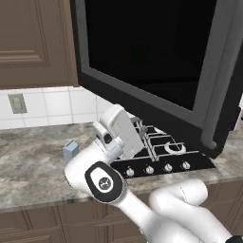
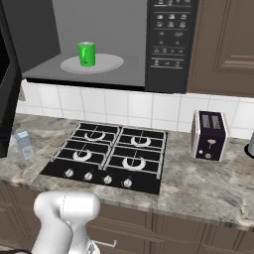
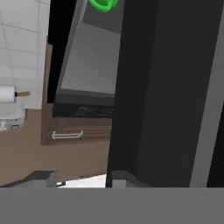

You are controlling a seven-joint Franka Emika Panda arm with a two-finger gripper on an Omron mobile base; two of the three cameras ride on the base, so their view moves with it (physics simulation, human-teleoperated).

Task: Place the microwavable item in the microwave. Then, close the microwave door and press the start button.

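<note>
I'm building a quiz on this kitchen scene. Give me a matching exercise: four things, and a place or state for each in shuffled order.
Things:
1. green mug
2. microwave door
3. toaster
4. pale blue carton

Places or states:
A. swung open
B. counter, left of the stove
C. on the turntable plate
D. counter, right of the stove

Pairs: 1-C, 2-A, 3-D, 4-B

- We see the mug [image 2: 86,53] standing on the turntable plate [image 2: 106,64], inside the microwave [image 2: 99,44], toward the left of its cavity
- The button panel [image 2: 168,39] is to the right of the cavity
- The microwave door [image 1: 156,61] hangs open at the left, out over the stove [image 2: 106,156]
- The stove lies on the counter [image 2: 198,183], below the microwave
- The toaster [image 2: 209,135] stands right of the stove, the carton [image 2: 24,144] left of it
</note>
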